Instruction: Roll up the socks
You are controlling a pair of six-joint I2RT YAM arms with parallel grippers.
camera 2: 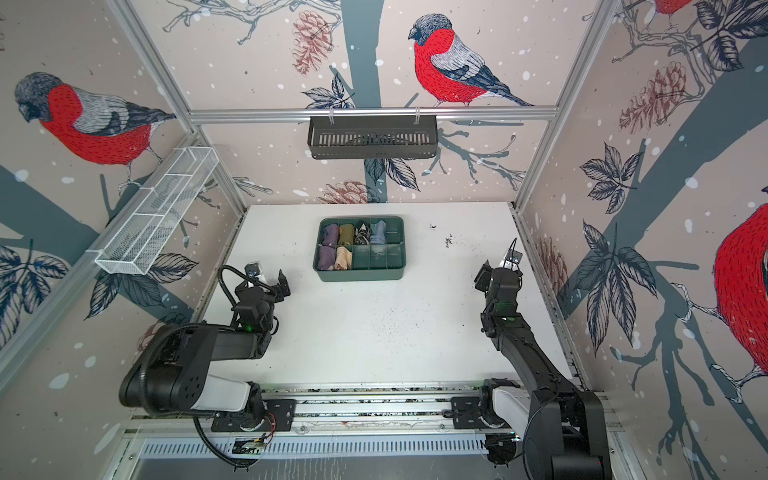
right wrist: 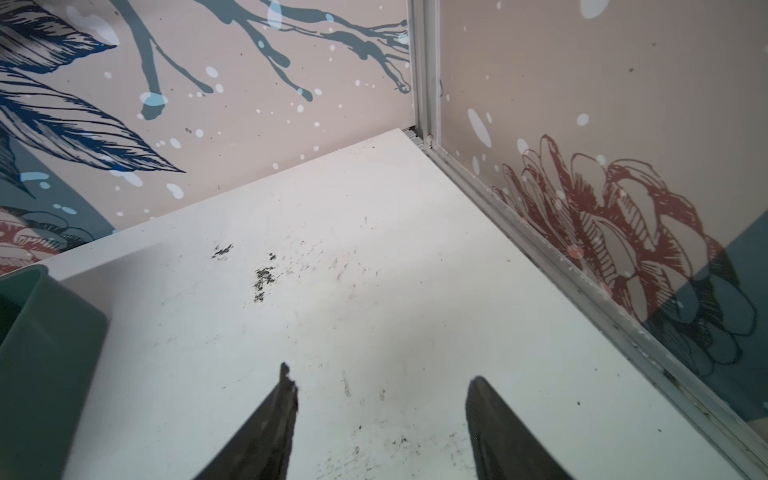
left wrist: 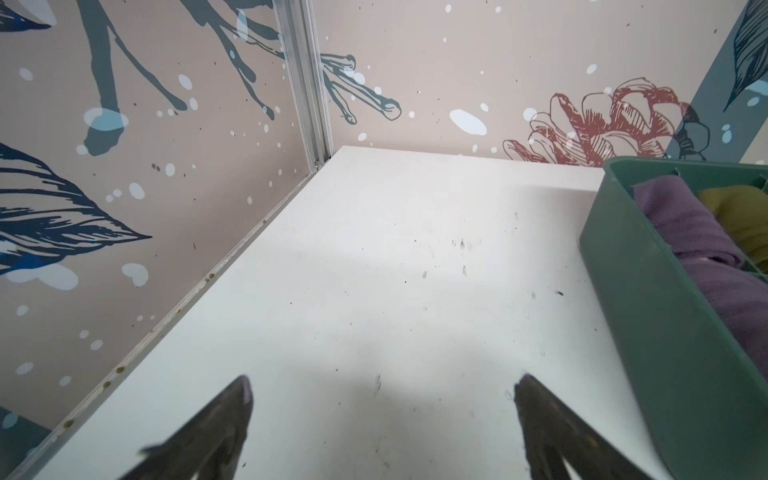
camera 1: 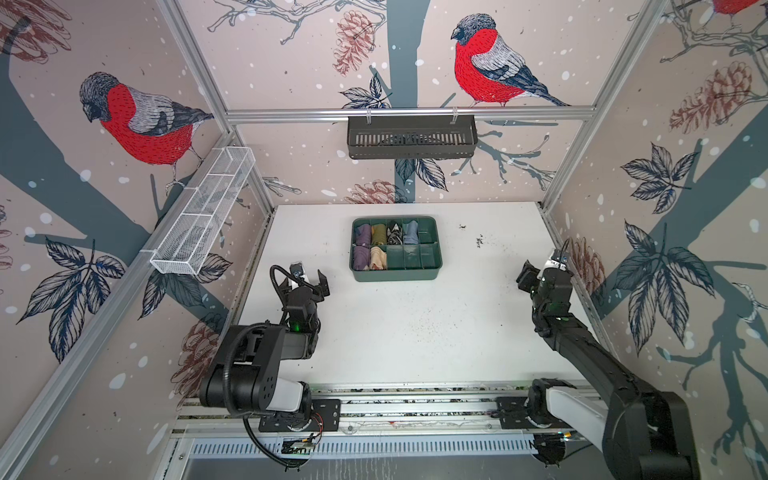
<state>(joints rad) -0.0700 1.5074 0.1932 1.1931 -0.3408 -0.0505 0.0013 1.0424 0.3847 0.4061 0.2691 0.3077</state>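
Note:
The socks lie rolled in a green divided tray (camera 1: 395,274) at the back middle of the white table. A purple bundle (camera 1: 360,257) and a tan bundle (camera 1: 377,257) fill its front-left compartments, and another purple bundle (camera 1: 362,235) sits behind them. My left gripper (camera 1: 305,282) hovers open and empty to the left of the tray; in the left wrist view its gripper (left wrist: 384,382) frames bare table, with the tray wall (left wrist: 648,316) and purple fabric (left wrist: 685,224) beside it. My right gripper (camera 1: 540,272) stands open and empty near the right wall, and its wrist view (right wrist: 381,376) shows bare table.
Olive (camera 1: 378,233), black-white patterned (camera 1: 394,235) and light blue (camera 1: 410,232) bundles lie in the tray's back row. A white wire basket (camera 1: 203,212) hangs on the left wall, a black basket (camera 1: 411,137) on the back rail. Dark specks (camera 1: 480,241) dot the table.

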